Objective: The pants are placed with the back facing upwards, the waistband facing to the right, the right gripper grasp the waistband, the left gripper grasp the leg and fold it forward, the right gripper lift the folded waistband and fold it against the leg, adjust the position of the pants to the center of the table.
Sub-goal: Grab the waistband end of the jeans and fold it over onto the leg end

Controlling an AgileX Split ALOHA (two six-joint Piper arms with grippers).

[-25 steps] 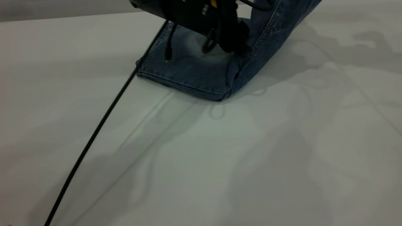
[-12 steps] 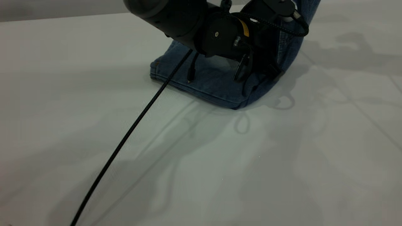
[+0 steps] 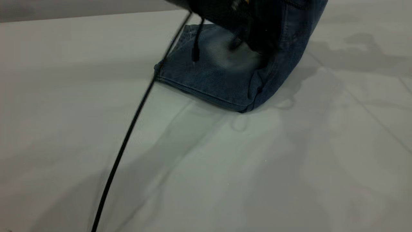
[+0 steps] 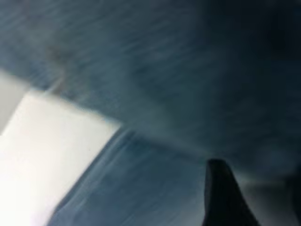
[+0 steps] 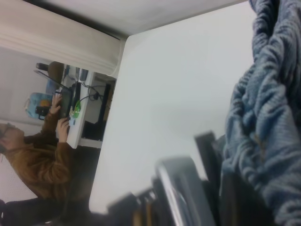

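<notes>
The left arm reaches in at the top of the exterior view, its dark wrist and left end effector [image 3: 248, 45] blurred, low and angled downward; whether its fingers are open or closed cannot be made out. In the left wrist view one black fingertip [image 4: 223, 197] shows. The right end effector [image 5: 214, 165] is closed on the waistband [image 5: 263, 117].

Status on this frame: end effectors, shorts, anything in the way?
Right end effector shut on the waistband, lifted. Left end effector close over the denim, grip unclear. Pants partly raised, leg hem on the table. Black cable trails across.
</notes>
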